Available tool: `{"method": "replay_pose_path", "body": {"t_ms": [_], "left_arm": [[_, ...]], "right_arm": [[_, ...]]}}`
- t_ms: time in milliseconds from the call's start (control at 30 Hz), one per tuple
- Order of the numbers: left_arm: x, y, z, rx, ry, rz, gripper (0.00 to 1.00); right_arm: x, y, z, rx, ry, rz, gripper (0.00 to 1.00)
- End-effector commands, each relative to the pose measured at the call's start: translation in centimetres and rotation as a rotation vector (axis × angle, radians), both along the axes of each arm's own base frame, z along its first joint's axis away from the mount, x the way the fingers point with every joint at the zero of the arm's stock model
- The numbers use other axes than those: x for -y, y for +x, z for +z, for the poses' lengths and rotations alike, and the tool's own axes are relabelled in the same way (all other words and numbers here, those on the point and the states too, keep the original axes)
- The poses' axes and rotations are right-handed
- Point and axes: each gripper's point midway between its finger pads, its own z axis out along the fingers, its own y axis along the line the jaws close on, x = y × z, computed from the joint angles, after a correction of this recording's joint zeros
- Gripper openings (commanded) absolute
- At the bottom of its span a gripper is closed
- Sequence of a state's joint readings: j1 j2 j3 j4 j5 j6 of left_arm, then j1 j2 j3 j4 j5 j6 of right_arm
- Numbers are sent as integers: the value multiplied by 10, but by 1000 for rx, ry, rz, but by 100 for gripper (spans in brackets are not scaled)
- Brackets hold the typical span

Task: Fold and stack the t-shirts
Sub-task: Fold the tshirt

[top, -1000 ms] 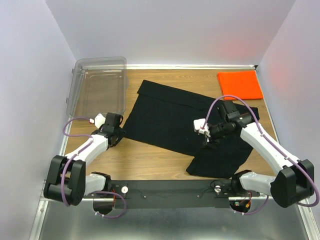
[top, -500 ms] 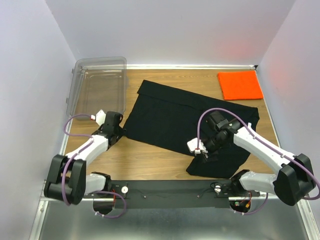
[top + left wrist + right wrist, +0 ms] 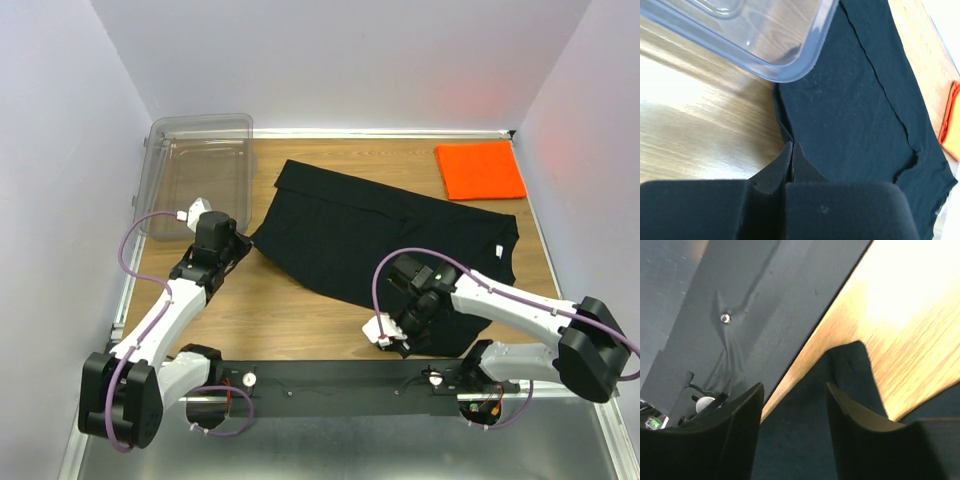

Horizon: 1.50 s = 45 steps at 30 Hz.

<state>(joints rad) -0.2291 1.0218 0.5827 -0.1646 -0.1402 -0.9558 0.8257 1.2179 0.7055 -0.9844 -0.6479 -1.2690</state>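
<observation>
1 black t-shirt [image 3: 370, 235], apparently in left gripper [image 3: 791, 149]; 1 orange t-shirt [image 3: 480, 170]

We see a plain black t-shirt [image 3: 370, 235] and a bright orange t-shirt [image 3: 480, 169] on a table [image 3: 290, 315] of warm brown wood grain. The bin [image 3: 195, 175] is clear. The left arm [image 3: 165, 310] and right arm [image 3: 510, 305] are white and black, with purple cables [image 3: 123, 255].

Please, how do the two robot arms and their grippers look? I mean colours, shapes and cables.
The left arm and the right arm both have white shells on the long links and black blocks at the joints and bases. A purple cable loops along each arm. The left gripper and the right gripper carry black, wedge-shaped fingers. No readable markings show.
</observation>
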Motion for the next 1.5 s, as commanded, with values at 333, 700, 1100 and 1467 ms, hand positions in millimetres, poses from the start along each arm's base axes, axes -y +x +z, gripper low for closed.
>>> {"method": "replay_pose_path", "body": {"t_ms": [333,700,1100,1467], "left_arm": [[15,12,14,22,-10,-94,0],[18,12,14,35,-11,-117,0],[18,18,24,67,-1,-125,0],[33,42,24,73,-2,-193,0]], "right_arm": [[16,22,-30,105,-158,-155,42],[8,26,-42,100,-164,-224,4],[6,137,57,369,-54,-519,1],[63,263,89,491,-23,-1127,74]]}}
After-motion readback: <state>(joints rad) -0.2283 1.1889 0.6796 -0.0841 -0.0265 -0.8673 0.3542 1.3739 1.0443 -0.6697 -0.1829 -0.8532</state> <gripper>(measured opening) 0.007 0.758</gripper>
